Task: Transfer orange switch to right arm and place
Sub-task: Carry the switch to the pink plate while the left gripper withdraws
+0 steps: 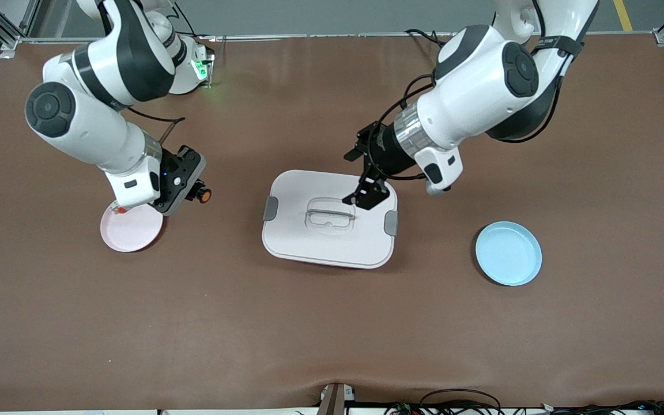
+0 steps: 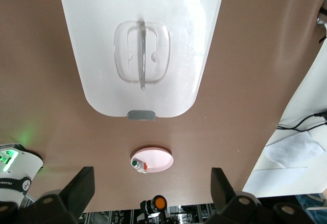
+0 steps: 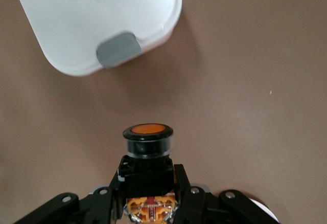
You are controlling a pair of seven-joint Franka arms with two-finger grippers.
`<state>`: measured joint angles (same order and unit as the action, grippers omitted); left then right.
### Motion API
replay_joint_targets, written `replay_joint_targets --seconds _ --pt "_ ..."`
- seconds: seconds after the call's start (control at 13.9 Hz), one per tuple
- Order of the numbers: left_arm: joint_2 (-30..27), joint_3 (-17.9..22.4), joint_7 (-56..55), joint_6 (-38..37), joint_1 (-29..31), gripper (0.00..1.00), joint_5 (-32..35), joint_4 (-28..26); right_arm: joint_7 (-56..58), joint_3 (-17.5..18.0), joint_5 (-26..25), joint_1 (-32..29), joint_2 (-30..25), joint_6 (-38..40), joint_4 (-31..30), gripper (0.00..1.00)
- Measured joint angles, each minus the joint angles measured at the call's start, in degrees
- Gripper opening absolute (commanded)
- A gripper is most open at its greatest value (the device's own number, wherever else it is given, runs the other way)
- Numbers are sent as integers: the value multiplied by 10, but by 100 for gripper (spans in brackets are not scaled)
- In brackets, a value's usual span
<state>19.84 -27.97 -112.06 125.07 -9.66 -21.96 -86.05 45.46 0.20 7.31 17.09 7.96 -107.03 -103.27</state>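
The orange switch (image 1: 204,195) has a round orange face in a black ring. My right gripper (image 1: 195,192) is shut on its black body, well above the table beside the pink plate (image 1: 131,229). In the right wrist view the switch (image 3: 147,144) sticks out past the fingers (image 3: 190,193) of the right gripper (image 3: 148,185). My left gripper (image 1: 366,195) hangs open and empty over the edge of the white lidded box (image 1: 309,239). The left wrist view shows its fingers (image 2: 82,185) wide apart, with the switch (image 2: 160,202) far off.
A small silvery piece with a red bit (image 1: 117,210) lies on the pink plate (image 2: 158,160). A light blue plate (image 1: 508,253) sits toward the left arm's end of the table. The white box (image 2: 140,9) with a clear handle (image 1: 329,216) is in the middle.
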Motion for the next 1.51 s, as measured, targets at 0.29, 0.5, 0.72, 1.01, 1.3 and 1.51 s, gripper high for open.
replay_joint_targets --seconds 0.29,0.5,0.72,1.01,1.3,1.51 --pt "-12 -1 22 -3 23 100 12 -45 41 0 -49 -23 0 -9 -34 0" --pt "-37 -2 86 -3 43 100 13 -93 96 0 -65 -45 -2 -59 -82 0" --pt "-68 -2 192 -4 66 100 14 -140 202 -1 -66 -103 -4 -154 -153 0" --pt "-109 -1 376 -5 112 100 14 -196 307 -2 -66 -172 -4 -227 -219 0" --pt "-127 -1 580 -47 154 100 35 -212 370 -2 -66 -210 -4 -266 -236 0" --pt "-128 0 702 -80 174 100 105 -213 385 -1 -66 -219 -3 -340 -279 0"
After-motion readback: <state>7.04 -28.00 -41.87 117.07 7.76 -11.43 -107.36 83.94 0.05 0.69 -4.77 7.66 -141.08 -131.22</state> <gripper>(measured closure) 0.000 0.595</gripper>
